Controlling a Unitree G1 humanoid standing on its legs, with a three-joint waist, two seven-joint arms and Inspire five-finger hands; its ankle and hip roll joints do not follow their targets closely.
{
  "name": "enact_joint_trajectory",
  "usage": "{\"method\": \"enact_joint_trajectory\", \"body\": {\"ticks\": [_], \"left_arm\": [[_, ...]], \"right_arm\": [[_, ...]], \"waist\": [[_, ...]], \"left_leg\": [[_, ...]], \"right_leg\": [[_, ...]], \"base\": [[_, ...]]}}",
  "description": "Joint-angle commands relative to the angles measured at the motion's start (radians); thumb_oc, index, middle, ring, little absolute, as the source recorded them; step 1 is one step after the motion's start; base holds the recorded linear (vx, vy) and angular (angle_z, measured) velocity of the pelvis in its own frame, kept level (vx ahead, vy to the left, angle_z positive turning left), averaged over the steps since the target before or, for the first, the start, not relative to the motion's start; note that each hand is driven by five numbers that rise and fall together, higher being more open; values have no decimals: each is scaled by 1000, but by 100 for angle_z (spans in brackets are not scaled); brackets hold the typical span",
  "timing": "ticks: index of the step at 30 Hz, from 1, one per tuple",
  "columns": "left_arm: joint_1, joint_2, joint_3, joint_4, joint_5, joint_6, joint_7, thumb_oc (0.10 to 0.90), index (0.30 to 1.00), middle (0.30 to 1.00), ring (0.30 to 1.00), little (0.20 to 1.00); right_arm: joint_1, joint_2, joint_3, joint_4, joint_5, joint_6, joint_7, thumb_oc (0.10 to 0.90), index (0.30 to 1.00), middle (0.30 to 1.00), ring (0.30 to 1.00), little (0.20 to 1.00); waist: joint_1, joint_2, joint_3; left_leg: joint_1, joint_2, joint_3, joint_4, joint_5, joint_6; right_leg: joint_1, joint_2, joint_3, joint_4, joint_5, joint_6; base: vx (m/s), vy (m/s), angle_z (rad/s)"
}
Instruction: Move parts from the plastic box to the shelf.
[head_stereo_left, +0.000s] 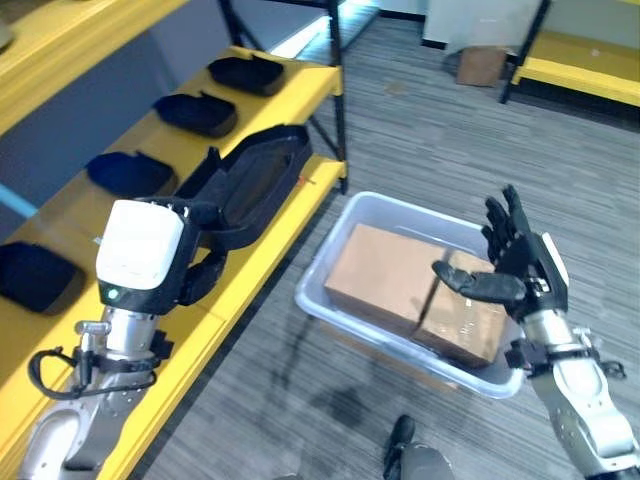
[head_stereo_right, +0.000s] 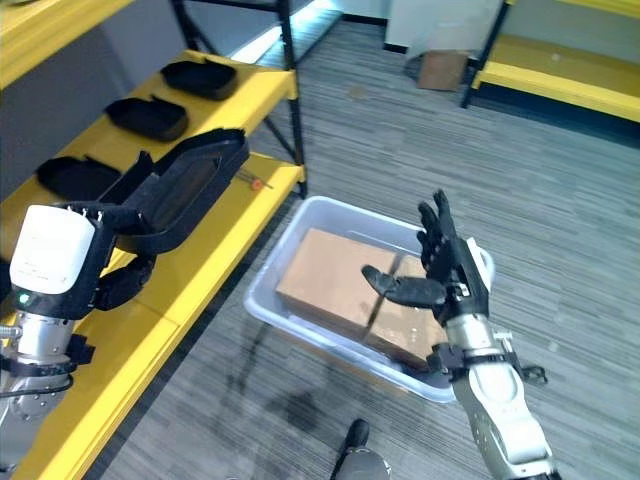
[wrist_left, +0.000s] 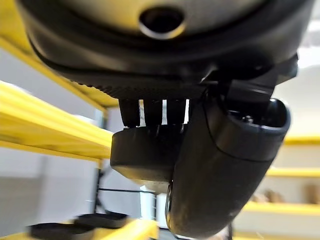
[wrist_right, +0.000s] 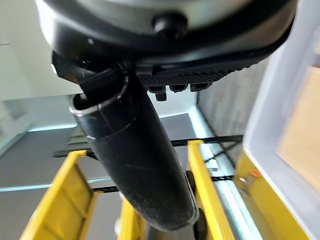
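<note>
now | left hand (head_stereo_left: 195, 255) clasps glossy black moulded part (head_stereo_left: 250, 185) | right hand (head_stereo_left: 515, 265) splayed over translucent plastic box (head_stereo_left: 340, 240)

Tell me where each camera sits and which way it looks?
Left eye view: on the head, looking down at the yellow shelf, plastic box and both hands.
Right eye view: beside it, same scene; open right hand above the cardboard boxes.
Left wrist view: along the left hand, holding a black part.
Right wrist view: along its thumb, box beside.
</note>
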Motion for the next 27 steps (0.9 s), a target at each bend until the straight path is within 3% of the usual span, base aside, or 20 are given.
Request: {"method": "enact_joint_trajectory", "body": {"ticks": [1, 5, 10, 14, 15, 17, 18, 23, 25, 26, 27], "left_arm": [[-49, 33, 120, -77, -52, 21, 85, 400, 300, 300, 300, 300], [-51, 57, 118, -63, -33, 29, 98, 400, 300, 300, 300, 300], [-54, 99, 138, -66, 6, 45, 131, 400, 300, 300, 300, 300], [-66, 128, 132, -70, 24, 54, 129, 400, 300, 300, 300, 300], [-76, 132, 126, -74, 21, 54, 129, 400, 300, 300, 300, 300], [-90, 139, 114, -72, 10, 50, 133, 400, 300, 300, 300, 300], [-102, 137, 100, -68, -1, 46, 132, 400, 300, 300, 300, 300], [-122, 127, 60, -59, -29, 27, 91, 400, 300, 300, 300, 300], [-121, 131, 53, -58, -19, 28, 86, 400, 300, 300, 300, 300], [-121, 131, 53, -59, -18, 28, 86, 400, 300, 300, 300, 300], [-122, 139, 51, -62, -7, 27, 82, 400, 300, 300, 300, 300]], "right_arm": [[-64, 15, -18, -80, 66, -96, 36, 900, 1000, 1000, 1000, 1000], [-48, 42, -15, -75, 81, -88, 44, 900, 1000, 1000, 1000, 1000], [-42, 88, 19, -63, 71, -82, 48, 900, 1000, 1000, 1000, 1000], [-28, 108, 27, -60, 53, -77, 46, 900, 1000, 1000, 1000, 1000], [-29, 113, 28, -59, 55, -78, 42, 900, 1000, 1000, 1000, 1000], [-32, 117, 28, -63, 50, -83, 38, 900, 1000, 1000, 1000, 1000], [-27, 113, 18, -68, 45, -84, 40, 900, 1000, 1000, 1000, 1000], [3, 105, -26, -71, 49, -86, 51, 900, 1000, 1000, 1000, 1000], [15, 96, -36, -74, 52, -94, 52, 900, 1000, 1000, 1000, 1000], [15, 96, -36, -74, 52, -95, 52, 900, 1000, 1000, 1000, 1000], [22, 91, -34, -83, 54, -101, 53, 900, 1000, 1000, 1000, 1000]], "waist": [[23, -7, -132], [43, -18, -139], [83, -49, -142], [84, -69, -141], [73, -75, -132], [49, -77, -111], [38, -80, -102], [7, -94, -127], [-7, -107, -143], [-5, -106, -145], [-12, -113, -152]], "left_leg": [[-42, 2, -27, -39, -96, 52], [-60, -49, -65, -77, -102, 77], [-79, -189, -127, -77, -152, 157], [-79, -234, -160, -77, -155, 181], [-79, -238, -173, -77, -152, 188], [-76, -231, -185, -77, -142, 196], [-90, -230, -176, -77, -115, 202], [-118, -232, -208, -77, -78, 210], [-131, -242, -217, -77, -70, 206], [-137, -240, -215, -77, -64, 206], [-149, -251, -223, -77, -58, 200]], "right_leg": [[17, 10, 35, -19, -81, 69], [22, -44, 10, -28, -20, 114], [51, -176, -15, -61, 116, 206], [59, -219, -13, -39, 139, 226], [47, -220, 27, -10, 157, 229], [10, -164, 153, 56, 100, 198], [-18, -113, 208, 95, 62, 157], [-36, 114, 352, 143, -109, 82], [-36, 204, 421, 106, -131, 55], [-39, 206, 422, 98, -120, 53], [-28, 236, 476, 43, -113, 43]], "base": [[-7, 194, 49], [-56, 277, 33], [-51, 378, 53], [-32, 226, 42], [-49, 167, 3], [-121, 151, 33], [-124, 129, 56], [-9, 47, 10], [21, -18, 37], [-3, -32, 45], [-7, -31, 16]]}}
